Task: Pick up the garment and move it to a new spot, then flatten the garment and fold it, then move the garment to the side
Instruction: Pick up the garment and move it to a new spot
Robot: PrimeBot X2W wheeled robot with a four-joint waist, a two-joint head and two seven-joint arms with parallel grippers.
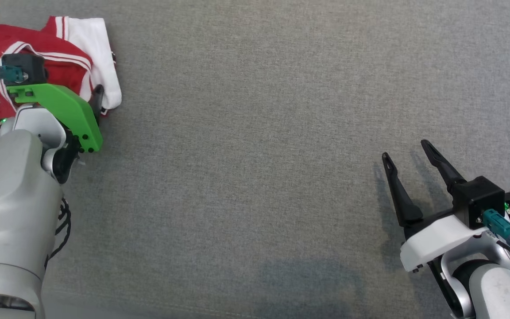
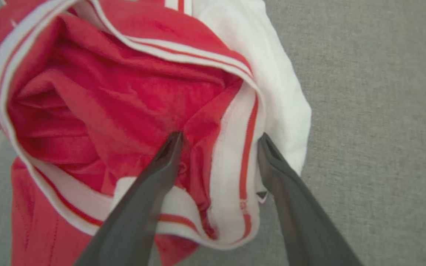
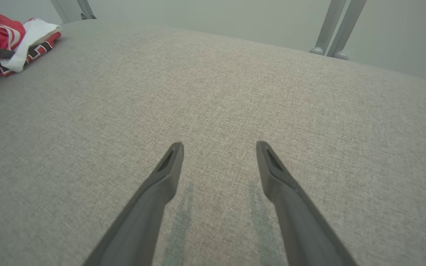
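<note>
Dark and long, the two fingers of our left gripper (image 2: 219,137) stand wide apart, and we hold nothing in them. Their tips are down at the garment (image 2: 124,92), one on the red part and one by the white part. A white band (image 2: 231,155) with a thin red stripe lies between them. We cannot tell if the tips touch the cloth or hang just over it. The garment is red and white and lies in a bunched heap at the far left of the grey cloth surface (image 1: 255,133). In the head view our own left arm hides part of it.

We think the pick-up is not yet done, and a few things could go wrong. If we close on just the top fold, the thin bit may slip out of our fingers. If we push down too far, we may pinch the grey cover too. The heap is bunched, so it may come up as a lump and be hard to lay flat. It also seems to sit near the left edge, so a bad nudge could push it off.

Our right gripper (image 1: 405,150) is well apart from the garment, low over the surface. Its fingers are wide too and hold nothing.

The surface looks soft, woven and grey. Past its far edge we see a pale wall (image 3: 198,18) and some grey metal legs (image 3: 331,33).
</note>
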